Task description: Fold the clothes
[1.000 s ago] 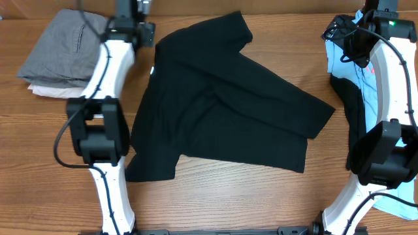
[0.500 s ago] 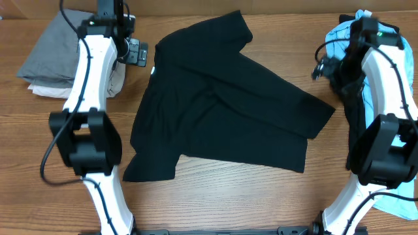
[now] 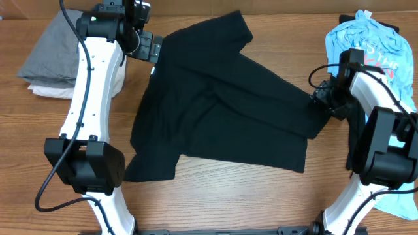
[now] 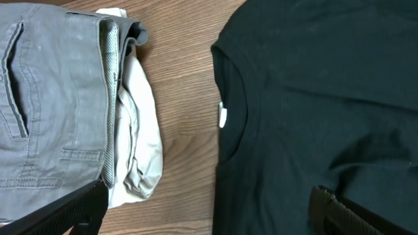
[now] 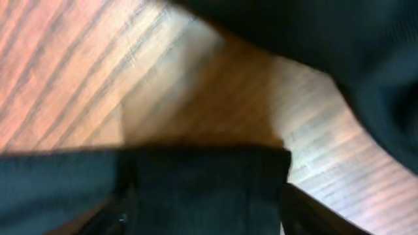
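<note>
The right wrist view is blurred: a dark band of fabric crosses its lower part over the wooden table. The right gripper is closing but not yet clamped on it. From overhead, that gripper sits at the right hem corner of the black T-shirt. The light-blue printed T-shirt, upper right, is partly covered by the arm. The left gripper, jaws wide apart and fingers cut off at the frame's lower corners, hovers by the collar's small white neck label. The grey garment and the cream piece are stacked at left. The black shirt lies spread and rumpled mid-table.
</note>
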